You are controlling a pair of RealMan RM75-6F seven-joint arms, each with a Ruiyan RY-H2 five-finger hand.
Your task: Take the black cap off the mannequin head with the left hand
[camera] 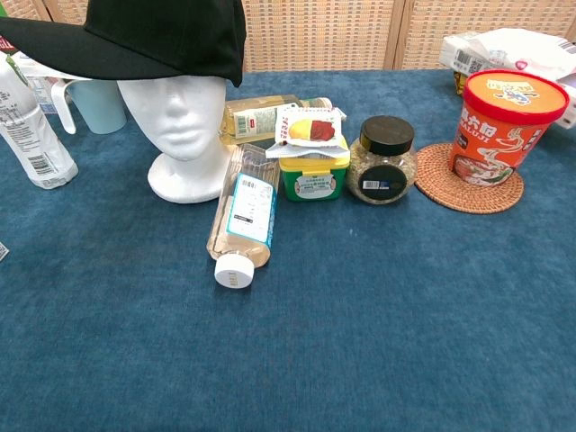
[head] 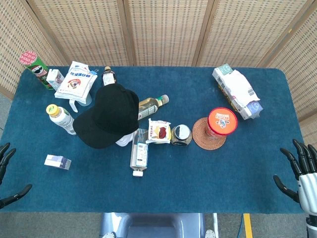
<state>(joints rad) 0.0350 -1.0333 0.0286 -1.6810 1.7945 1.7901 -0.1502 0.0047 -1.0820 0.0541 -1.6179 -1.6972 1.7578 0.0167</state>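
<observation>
The black cap (head: 110, 116) sits on the white mannequin head (camera: 184, 126) at the table's left centre, its brim (camera: 81, 54) pointing to the left in the chest view. From above the cap hides nearly all of the head. My left hand (head: 6, 171) shows only at the left edge of the head view, fingers apart, holding nothing, well left of and nearer than the cap. My right hand (head: 302, 171) hangs at the right edge, fingers spread and empty. Neither hand appears in the chest view.
A clear bottle (camera: 243, 216) lies in front of the mannequin head. Beside it stand a yellow-lidded tub (camera: 312, 166), a black-lidded jar (camera: 382, 160) and an orange cup (camera: 506, 117) on a woven coaster. A yellow-capped bottle (head: 62, 119), a small box (head: 58, 162) and snacks crowd the left.
</observation>
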